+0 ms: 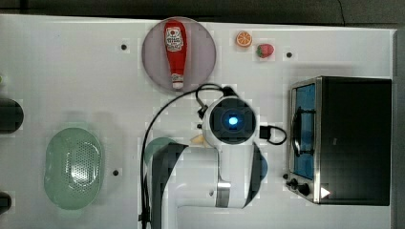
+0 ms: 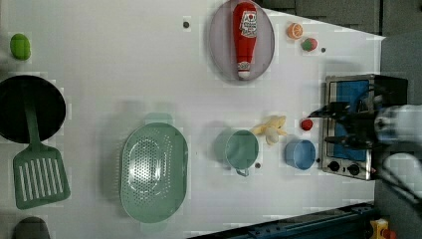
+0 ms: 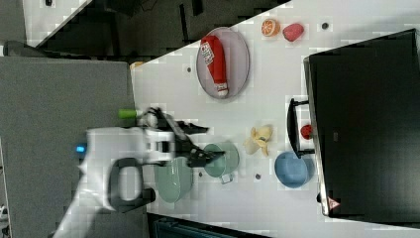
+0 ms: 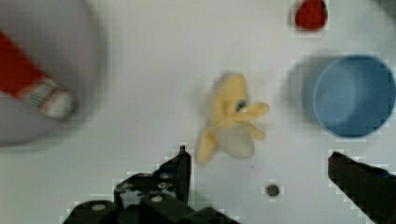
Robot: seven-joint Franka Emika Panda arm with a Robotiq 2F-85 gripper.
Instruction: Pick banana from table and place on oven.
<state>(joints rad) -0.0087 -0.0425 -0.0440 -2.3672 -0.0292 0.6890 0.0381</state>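
Observation:
The banana (image 4: 231, 119), pale yellow with its peel splayed open, lies on the white table (image 1: 71, 71) between a green cup (image 2: 241, 148) and a blue cup (image 2: 300, 154). My gripper (image 4: 259, 158) hangs open above the table, with the banana lying ahead of the gap between its two black fingers and nothing held. From the side, the gripper (image 3: 205, 144) is well above the banana (image 3: 260, 139). In the top view my arm covers all but a tip of the banana (image 1: 197, 140). The oven (image 1: 356, 138), with a black top and blue glass door, stands at the top view's right.
A ketchup bottle (image 1: 175, 47) lies on a grey plate (image 1: 203, 52). An orange slice (image 1: 244, 38) and a strawberry (image 1: 265, 50) sit behind the oven's side; another strawberry (image 2: 306, 124) lies by the oven door. A green colander (image 2: 154, 172), black pan (image 2: 30, 107) and spatula (image 2: 40, 179) occupy the left view's left.

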